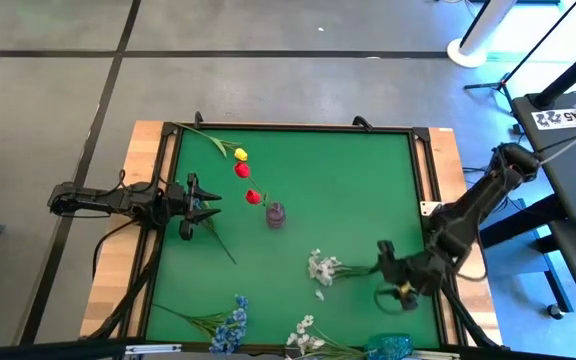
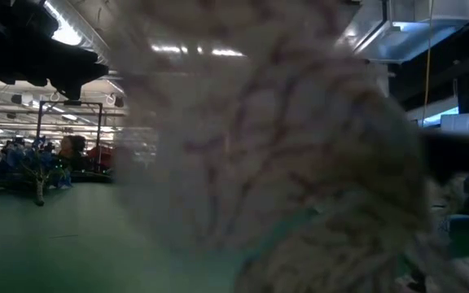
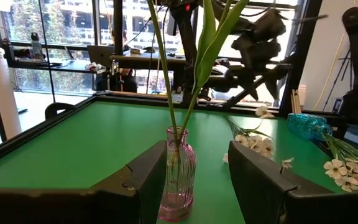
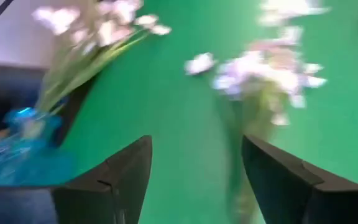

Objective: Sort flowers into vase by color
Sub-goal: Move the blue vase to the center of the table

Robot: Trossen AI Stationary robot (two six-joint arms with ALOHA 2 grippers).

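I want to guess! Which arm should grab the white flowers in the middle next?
Probably the right. Its open tool sits just beside the white flowers. The left tool is across the mat, near the pink vase.

A green table mat (image 1: 348, 190) carries a ribbed pink glass vase (image 3: 178, 180), two red buds (image 1: 247, 183), a yellow bud (image 1: 240, 154), white sprays (image 1: 322, 266), a blue spray (image 1: 232, 328) and a turquoise vase (image 3: 308, 124)

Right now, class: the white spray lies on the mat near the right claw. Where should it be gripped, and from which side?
Grip the white spray on its thin green stem, not the loose blossoms. The stem points toward the open right claw, so come in low from that side, probably closing across the stem.
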